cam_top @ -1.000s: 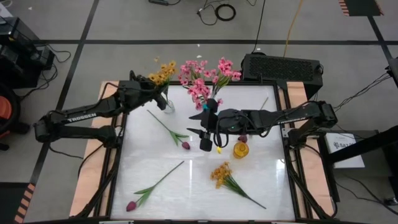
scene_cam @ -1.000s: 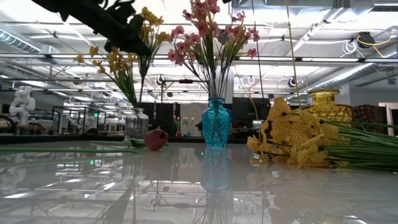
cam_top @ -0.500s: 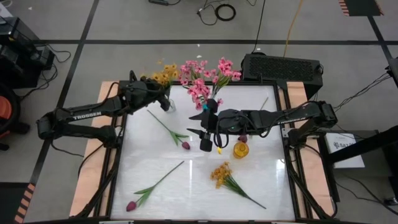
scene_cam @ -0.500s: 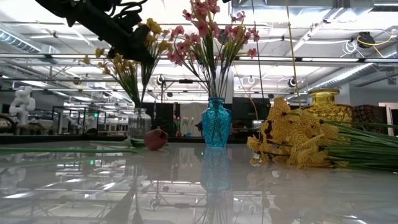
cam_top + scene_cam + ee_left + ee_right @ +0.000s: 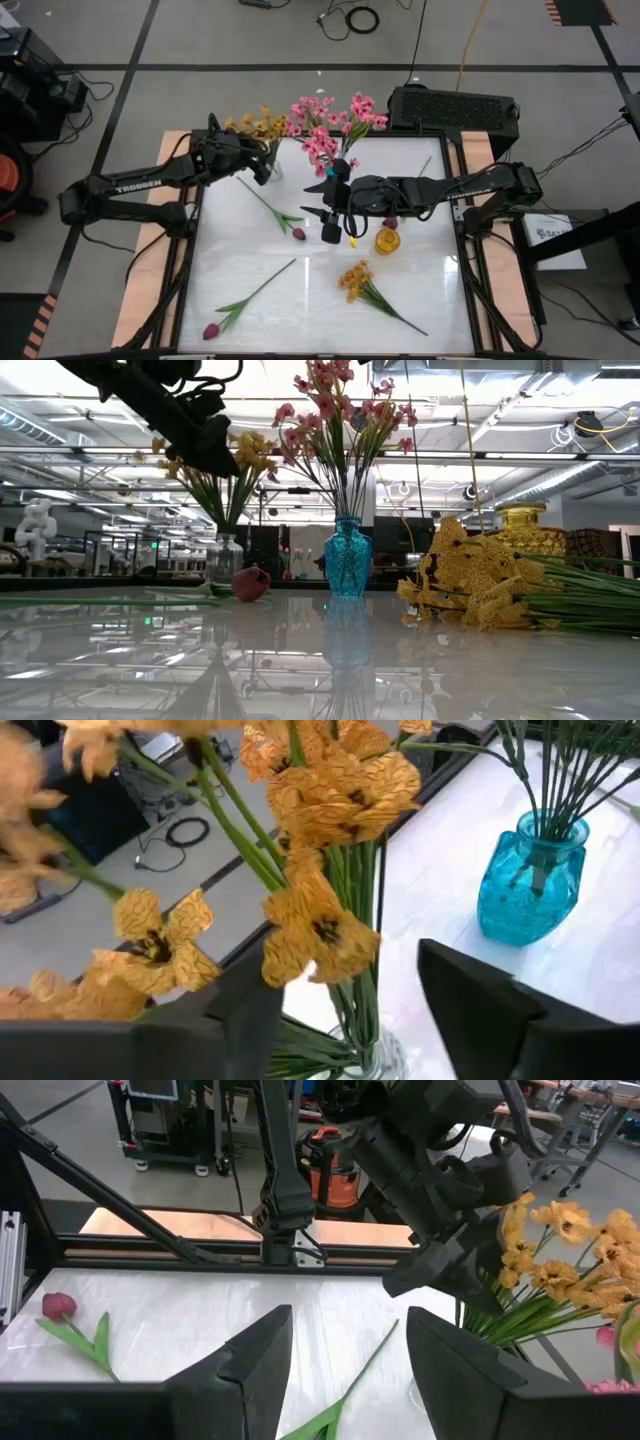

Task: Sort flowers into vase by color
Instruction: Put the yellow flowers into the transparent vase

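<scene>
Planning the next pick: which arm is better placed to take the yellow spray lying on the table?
Right. The right gripper hangs open mid-table, nearer the loose yellow spray. The left gripper is at the clear vase among the yellow stems, farther away.

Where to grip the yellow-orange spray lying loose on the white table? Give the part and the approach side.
Grip the loose yellow-orange spray on its bare green stem, midway between the blossom cluster and the stem tip, coming straight down from above. It lies flat on the white table, and the stem is thin and clear of neighbours, while the blossoms are bulky and would crush.
</scene>
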Controlling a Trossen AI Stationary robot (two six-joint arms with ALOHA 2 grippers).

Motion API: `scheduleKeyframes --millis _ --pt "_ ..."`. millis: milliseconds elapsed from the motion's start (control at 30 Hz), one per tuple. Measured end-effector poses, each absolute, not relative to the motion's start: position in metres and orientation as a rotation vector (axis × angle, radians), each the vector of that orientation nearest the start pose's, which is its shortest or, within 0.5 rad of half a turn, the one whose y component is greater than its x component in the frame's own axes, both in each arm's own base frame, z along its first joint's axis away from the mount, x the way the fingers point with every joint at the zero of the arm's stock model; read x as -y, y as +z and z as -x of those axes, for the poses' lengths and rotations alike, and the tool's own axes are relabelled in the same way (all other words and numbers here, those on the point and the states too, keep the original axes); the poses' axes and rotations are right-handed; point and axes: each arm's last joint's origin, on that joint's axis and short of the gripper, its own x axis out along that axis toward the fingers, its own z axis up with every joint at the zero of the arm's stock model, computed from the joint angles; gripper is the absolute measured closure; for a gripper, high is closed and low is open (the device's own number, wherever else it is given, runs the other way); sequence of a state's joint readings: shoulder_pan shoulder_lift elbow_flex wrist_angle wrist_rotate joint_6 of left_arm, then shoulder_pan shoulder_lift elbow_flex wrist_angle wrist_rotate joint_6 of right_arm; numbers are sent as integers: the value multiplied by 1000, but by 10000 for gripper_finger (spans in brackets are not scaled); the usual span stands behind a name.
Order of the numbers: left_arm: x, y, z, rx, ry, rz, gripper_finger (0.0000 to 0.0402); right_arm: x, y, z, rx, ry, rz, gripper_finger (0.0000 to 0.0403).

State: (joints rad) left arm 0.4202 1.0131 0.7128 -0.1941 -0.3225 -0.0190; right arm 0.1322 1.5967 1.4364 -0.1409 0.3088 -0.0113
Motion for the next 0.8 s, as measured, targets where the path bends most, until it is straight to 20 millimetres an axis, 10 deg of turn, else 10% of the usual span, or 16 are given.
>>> scheduleKeyframes --millis 400,800 --pt "-71 313 -161 -421 667 33 107 -40 359 -367 -297 -174 77 213" --pt "-27 361 -115 -222 247 189 107 -42 358 -367 -304 -169 76 213"
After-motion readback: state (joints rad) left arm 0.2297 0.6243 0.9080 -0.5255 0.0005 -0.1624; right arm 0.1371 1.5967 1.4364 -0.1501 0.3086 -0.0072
